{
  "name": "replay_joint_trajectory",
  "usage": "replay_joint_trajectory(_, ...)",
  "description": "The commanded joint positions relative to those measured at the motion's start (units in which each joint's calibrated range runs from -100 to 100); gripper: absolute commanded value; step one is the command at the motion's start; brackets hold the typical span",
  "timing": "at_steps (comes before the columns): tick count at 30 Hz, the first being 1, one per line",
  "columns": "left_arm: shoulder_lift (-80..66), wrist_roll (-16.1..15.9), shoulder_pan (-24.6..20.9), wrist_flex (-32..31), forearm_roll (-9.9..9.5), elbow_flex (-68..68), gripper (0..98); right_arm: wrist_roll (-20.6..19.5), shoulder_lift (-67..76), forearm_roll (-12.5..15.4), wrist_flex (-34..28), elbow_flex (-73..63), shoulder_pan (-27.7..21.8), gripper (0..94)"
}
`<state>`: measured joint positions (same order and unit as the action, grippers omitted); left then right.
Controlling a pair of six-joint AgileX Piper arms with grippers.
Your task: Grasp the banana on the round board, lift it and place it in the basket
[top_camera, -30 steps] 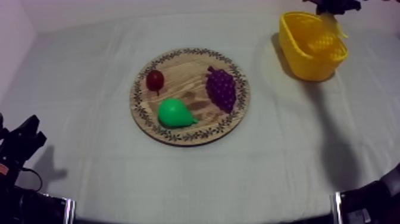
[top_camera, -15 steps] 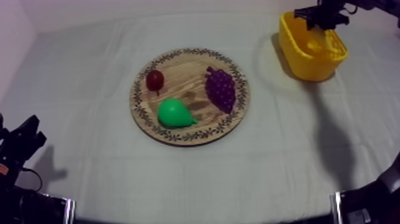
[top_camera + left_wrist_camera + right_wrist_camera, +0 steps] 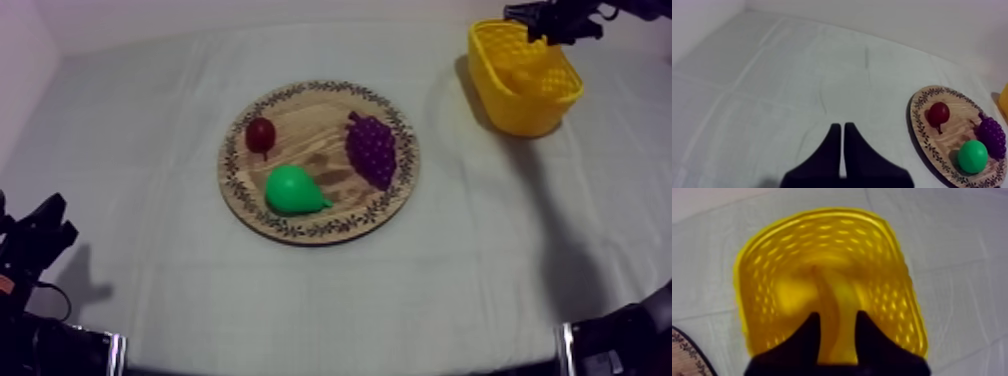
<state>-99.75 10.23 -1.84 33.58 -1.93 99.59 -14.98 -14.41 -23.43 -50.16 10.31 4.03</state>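
The banana (image 3: 832, 295) lies curved on the floor of the yellow basket (image 3: 772, 248), which stands at the table's far right (image 3: 500, 85). In the top view the banana (image 3: 522, 75) is a pale yellow shape inside the basket. My right gripper (image 3: 838, 323) hovers open just above the basket, fingers apart with the banana below the gap; from above the right gripper (image 3: 540, 17) sits over the basket's far rim. Low at the table's left, my left gripper (image 3: 40, 235) rests with its fingers shut together as a narrow wedge (image 3: 842, 135) over bare cloth.
The round wooden board (image 3: 300, 105) in mid-table carries a green pear (image 3: 292, 190), purple grapes (image 3: 371, 148) and a small red fruit (image 3: 261, 133). The left wrist view has the board (image 3: 952, 145) off to the gripper's right.
The right gripper, holding the banana over the basket, let go. The banana now lies in the basket. The left arm has not moved.
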Motion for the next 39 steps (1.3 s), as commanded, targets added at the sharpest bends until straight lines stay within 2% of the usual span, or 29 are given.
replay_joint_trajectory(1, 0.0, 0.0, 0.0, 0.0, 0.00, 0.0, 0.0, -1.4, 9.5, -1.1, 0.9, 4.9, 0.3, 7.0)
replay_joint_trajectory(6, 0.0, 0.0, 0.0, 0.0, 0.00, 0.0, 0.0, -4.6, 24.9, -3.6, 4.4, 16.8, 1.2, 1.7)
replay_joint_trajectory(9, 0.0, 0.0, 0.0, 0.0, 0.00, 0.0, 0.0, -5.5, 34.1, -3.6, 8.0, 24.5, 1.2, 0.9)
replay_joint_trajectory(16, 0.0, 0.0, 0.0, 0.0, 0.00, 0.0, 0.0, -4.9, 55.1, -1.6, 19.8, 46.1, -1.8, 0.6)
replay_joint_trajectory(20, 0.0, 0.0, 0.0, 0.0, 0.00, 0.0, 0.0, -2.4, 65.8, 1.2, 24.8, 58.0, -4.0, 0.5)
replay_joint_trajectory(24, 0.0, 0.0, 0.0, 0.0, 0.00, 0.0, 0.0, 0.4, 76.0, 3.6, 27.1, 68.7, -4.6, 0.4)
replay_joint_trajectory(26, 0.0, 0.0, 0.0, 0.0, 0.00, 0.0, 0.0, 2.4, 80.5, 5.4, 27.9, 73.2, -4.9, 0.4)
replay_joint_trajectory(30, 0.0, 0.0, 0.0, 0.0, 0.00, 0.0, 0.0, 9.1, 87.8, 11.8, 29.3, 80.9, -5.8, 0.4)
replay_joint_trajectory(34, 0.0, 0.0, 0.0, 0.0, 0.00, 0.0, 0.0, 14.8, 94.6, 17.1, 29.7, 86.9, -6.4, 0.4)
replay_joint_trajectory(36, 0.0, 0.0, 0.0, 0.0, 0.00, 0.0, 0.0, 18.2, 98.2, 20.7, 28.2, 88.2, -6.8, 0.4)
replay_joint_trajectory(39, 0.0, 0.0, 0.0, 0.0, 0.00, 0.0, 0.0, 22.0, 103.0, 24.5, 24.0, 89.0, -7.2, 0.5)
